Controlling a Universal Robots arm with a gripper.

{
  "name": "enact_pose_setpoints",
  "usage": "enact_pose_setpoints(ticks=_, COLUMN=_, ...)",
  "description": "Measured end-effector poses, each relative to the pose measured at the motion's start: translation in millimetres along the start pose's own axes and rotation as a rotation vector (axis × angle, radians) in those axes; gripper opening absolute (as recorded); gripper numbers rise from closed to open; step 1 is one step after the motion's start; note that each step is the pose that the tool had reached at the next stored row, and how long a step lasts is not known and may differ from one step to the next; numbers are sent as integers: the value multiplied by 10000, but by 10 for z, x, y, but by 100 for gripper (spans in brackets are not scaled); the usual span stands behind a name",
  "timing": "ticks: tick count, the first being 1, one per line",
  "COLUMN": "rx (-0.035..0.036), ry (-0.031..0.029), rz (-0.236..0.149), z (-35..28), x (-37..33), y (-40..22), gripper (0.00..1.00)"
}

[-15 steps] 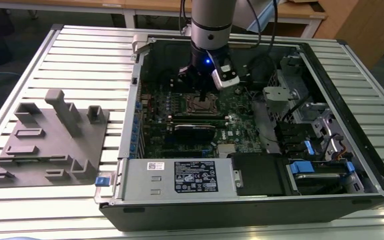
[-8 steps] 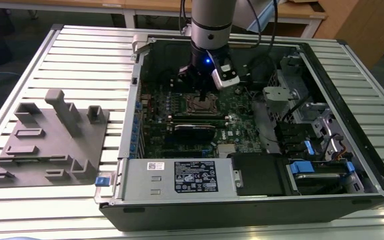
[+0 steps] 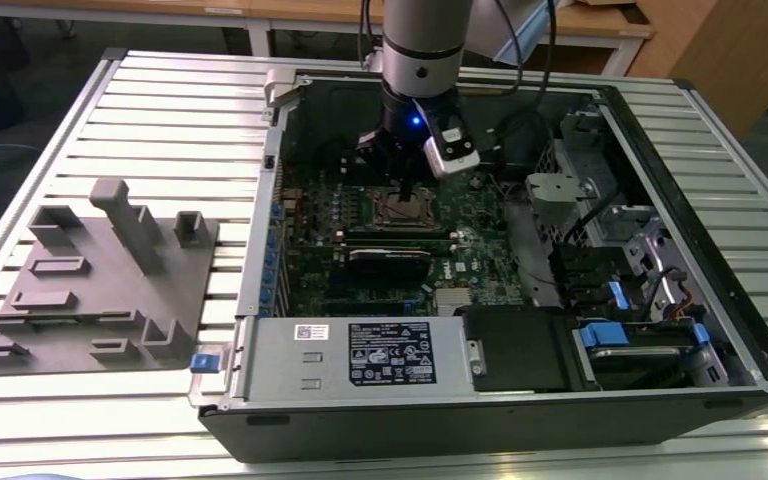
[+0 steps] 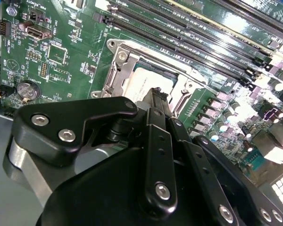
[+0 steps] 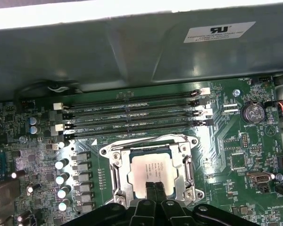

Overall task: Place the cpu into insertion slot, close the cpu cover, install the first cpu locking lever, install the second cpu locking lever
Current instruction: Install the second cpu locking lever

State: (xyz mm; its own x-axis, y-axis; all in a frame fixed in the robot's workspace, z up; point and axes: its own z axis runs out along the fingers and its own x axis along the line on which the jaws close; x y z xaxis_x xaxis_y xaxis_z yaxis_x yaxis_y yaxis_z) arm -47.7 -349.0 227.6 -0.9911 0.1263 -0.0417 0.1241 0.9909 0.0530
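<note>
I saw the cpu [image 5: 152, 170] flat in the insertion slot [image 5: 114, 165], cpu cover [image 5: 186, 165] down; hand [image 5: 155, 186] clenched empty above its near edge. Exterior view showed the table [image 3: 157, 90].

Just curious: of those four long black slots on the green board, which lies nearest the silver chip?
The one bordering the cpu cover, last in the row; the others lie beyond it, farther from the cpu.

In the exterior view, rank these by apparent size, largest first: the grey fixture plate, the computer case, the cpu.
1. computer case
2. grey fixture plate
3. cpu, under the gripper

The gaps are wide, so camera distance does not change the order.
</note>
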Motion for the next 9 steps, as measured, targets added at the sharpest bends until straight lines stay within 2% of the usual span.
enact_pose_setpoints(ticks=4, rx=-3, ry=-1, rz=0, z=-44, x=-2, y=3, gripper=11)
enact_pose_setpoints(ticks=9, rx=-5, ry=-2, rz=-1, z=-50, x=-3, y=1, gripper=11)
